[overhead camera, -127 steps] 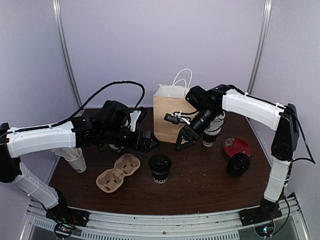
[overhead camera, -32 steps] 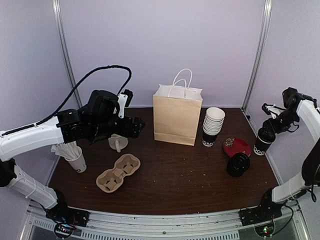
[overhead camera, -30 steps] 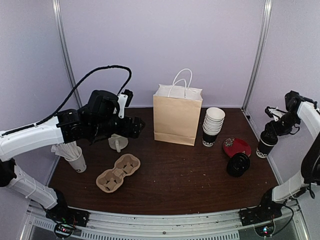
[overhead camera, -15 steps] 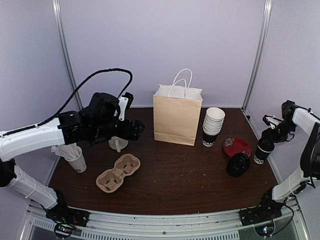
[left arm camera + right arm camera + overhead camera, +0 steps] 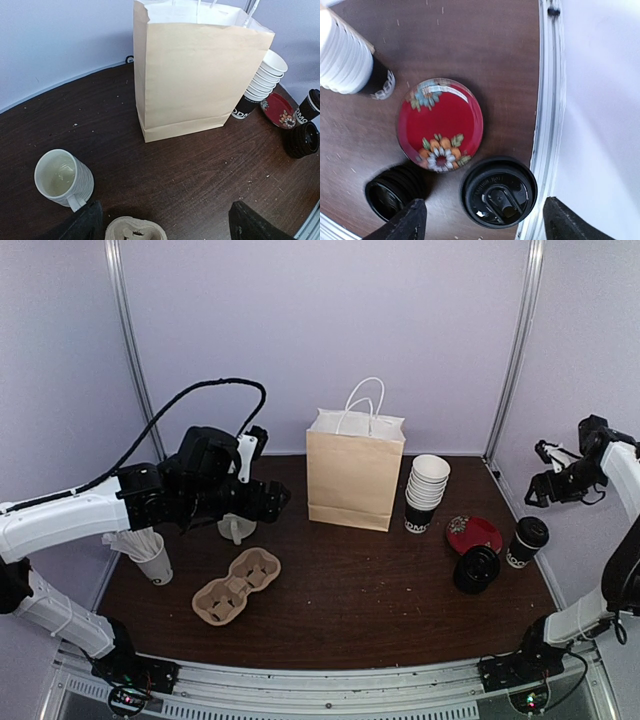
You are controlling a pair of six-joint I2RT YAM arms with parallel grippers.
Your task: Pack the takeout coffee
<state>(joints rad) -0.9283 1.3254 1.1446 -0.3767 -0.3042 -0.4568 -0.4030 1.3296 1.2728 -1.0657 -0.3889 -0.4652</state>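
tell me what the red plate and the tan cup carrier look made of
Red plate: probably glazed ceramic, glossy; a bright glare runs along its rim. Tan cup carrier: likely moulded paper pulp, matte; dull, soft-edged wells, no shine.

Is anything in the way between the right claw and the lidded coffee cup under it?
Nothing visible. The right gripper hangs open directly above the lidded coffee cup; the red plate and black lids sit beside it.

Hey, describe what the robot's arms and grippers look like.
The left arm and right arm have white shells and black joints. The left gripper and right gripper are black, two-fingered. A black cable loops over the left arm.
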